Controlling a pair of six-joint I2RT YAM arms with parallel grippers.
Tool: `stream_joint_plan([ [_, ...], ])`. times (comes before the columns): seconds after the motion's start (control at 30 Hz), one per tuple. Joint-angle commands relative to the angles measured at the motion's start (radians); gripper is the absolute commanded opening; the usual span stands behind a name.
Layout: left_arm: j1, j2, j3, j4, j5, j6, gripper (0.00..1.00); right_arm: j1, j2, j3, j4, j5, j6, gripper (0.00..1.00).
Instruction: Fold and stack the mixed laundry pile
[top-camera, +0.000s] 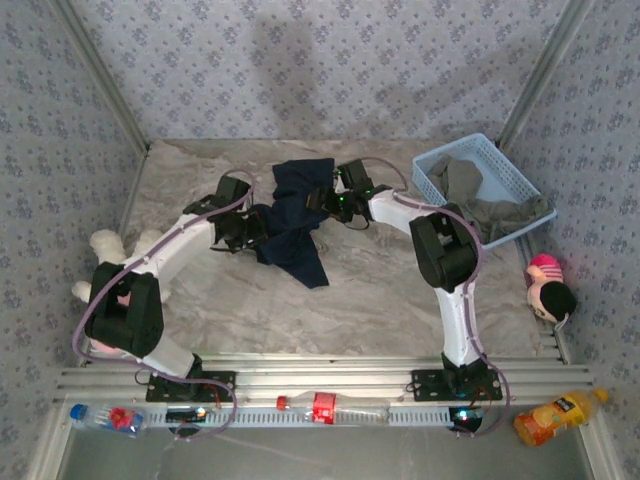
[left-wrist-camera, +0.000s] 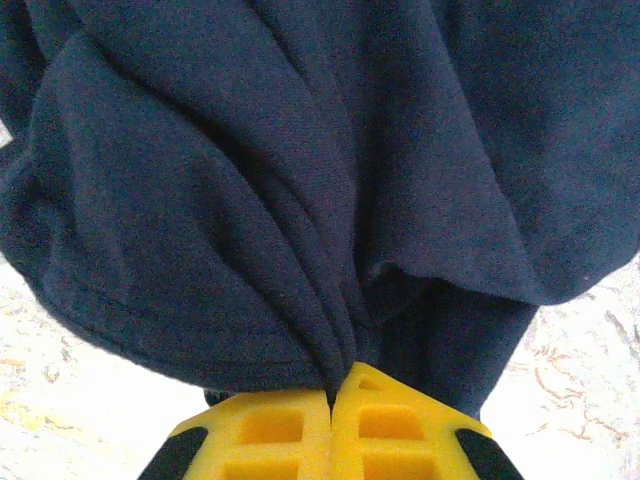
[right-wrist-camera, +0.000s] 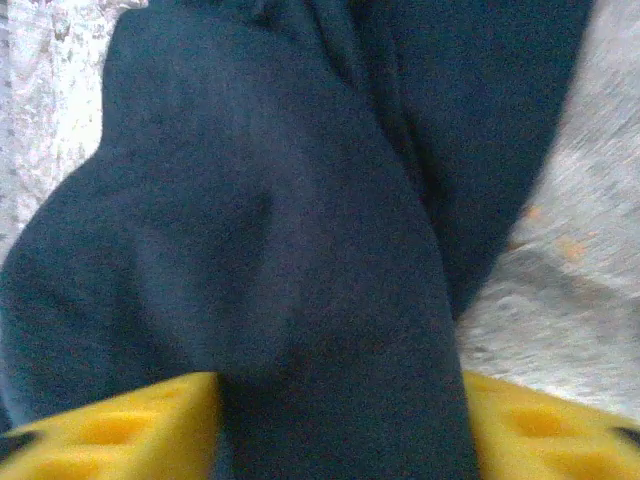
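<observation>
Large dark navy cloth T-shirt (top-camera: 295, 215) bunched upper centre, left gripper (left-wrist-camera: 332, 395) pressed together pinching its fold, right gripper (right-wrist-camera: 340, 410) straddling a fold, grip unclear, grey-olive cloth garment (top-camera: 482, 200) in light blue plastic basket (top-camera: 425, 178) upper right.

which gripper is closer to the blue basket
Right. The right gripper sits at the right side of the navy T-shirt, left of the basket; the left gripper pinches the shirt farther left.

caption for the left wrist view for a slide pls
Left end effector pinched shut on a gathered fold of the navy T-shirt, pale marbled table behind it.
</observation>
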Motion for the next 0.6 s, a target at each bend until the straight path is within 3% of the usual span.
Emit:
stream_joint_plan([
  [0.0, 0.018, 0.006, 0.018, 0.021, -0.013, -0.019, 0.0, -0.026, -0.003, -0.002, 0.086, -0.074, 0.096, 0.13],
  [0.03, 0.029, 0.004, 0.027, 0.022, -0.01, -0.02, 0.0, -0.041, -0.024, -0.005, 0.087, -0.063, 0.097, 0.0],
  [0.17, 0.098, 0.003, 0.136, 0.024, 0.023, 0.0, 0.0, -0.116, -0.131, 0.026, 0.025, -0.036, 0.05, 0.0],
  [0.33, 0.182, 0.01, 0.437, 0.006, 0.137, 0.043, 0.0, -0.198, -0.3, 0.17, -0.159, -0.024, -0.062, 0.0],
  [0.43, 0.182, 0.006, 0.607, -0.006, 0.205, 0.061, 0.0, -0.213, -0.396, 0.255, -0.253, -0.015, -0.12, 0.0],
  [0.57, 0.164, -0.029, 0.702, 0.012, 0.281, 0.032, 0.0, -0.198, -0.523, 0.299, -0.277, 0.001, -0.177, 0.0],
])
